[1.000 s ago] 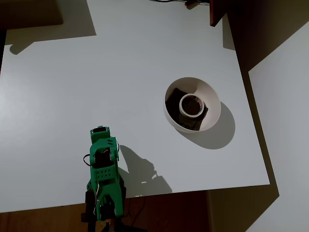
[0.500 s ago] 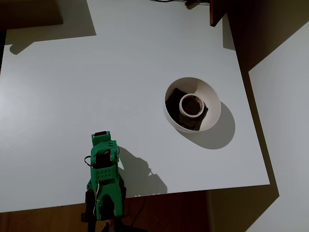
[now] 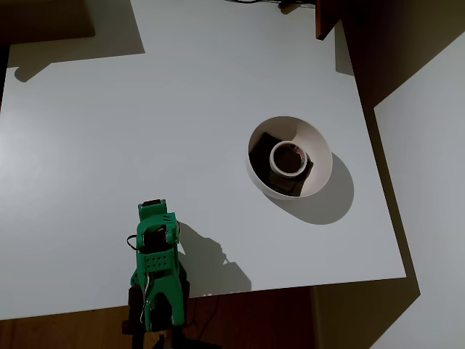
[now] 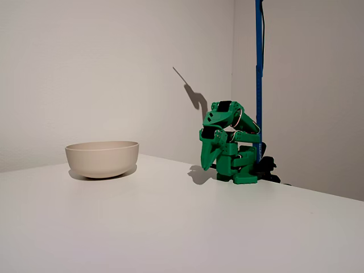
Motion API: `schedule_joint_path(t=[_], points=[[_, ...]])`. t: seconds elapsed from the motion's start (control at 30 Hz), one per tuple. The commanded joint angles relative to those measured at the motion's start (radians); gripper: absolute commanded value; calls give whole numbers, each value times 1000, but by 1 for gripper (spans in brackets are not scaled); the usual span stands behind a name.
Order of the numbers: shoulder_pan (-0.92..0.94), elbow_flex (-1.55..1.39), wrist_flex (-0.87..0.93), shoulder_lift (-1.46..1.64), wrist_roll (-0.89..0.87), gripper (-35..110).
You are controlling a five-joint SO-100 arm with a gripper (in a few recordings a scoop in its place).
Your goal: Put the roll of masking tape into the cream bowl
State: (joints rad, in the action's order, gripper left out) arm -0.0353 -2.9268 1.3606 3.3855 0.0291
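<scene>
The tape (image 3: pixel 288 158) lies flat inside the bowl (image 3: pixel 318 144), resting on the dark brown piece (image 3: pixel 261 149) at its bottom, so by how things lie the placing looks done. The bowl stands on the table (image 3: pixel 203 109) toward its right edge in the overhead view, with bare white surface all round it.

The green arm is folded up at the table's near edge, well apart from the bowl. Its gripper (image 4: pixel 210 159) points down, tip just above the table in the fixed view. The fingers appear together there, but from this side I cannot tell for certain whether they are closed; nothing is seen held in them.

The step in hand, as I judge it, is parking the arm. To do it well: settle the folded arm over its base without swinging toward the bowl, so the tape is not jolted. Bring the gripper tip down gently so it does not knock the table. Nothing lies between arm and bowl, so the main risk is a jerk at the end of travel.
</scene>
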Motion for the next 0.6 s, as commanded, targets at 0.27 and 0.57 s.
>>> schedule_joint_path(t=[0.27,0.57], points=[[-9,12,17,6,11,-4],[-9,12,17,6,11,-7]])
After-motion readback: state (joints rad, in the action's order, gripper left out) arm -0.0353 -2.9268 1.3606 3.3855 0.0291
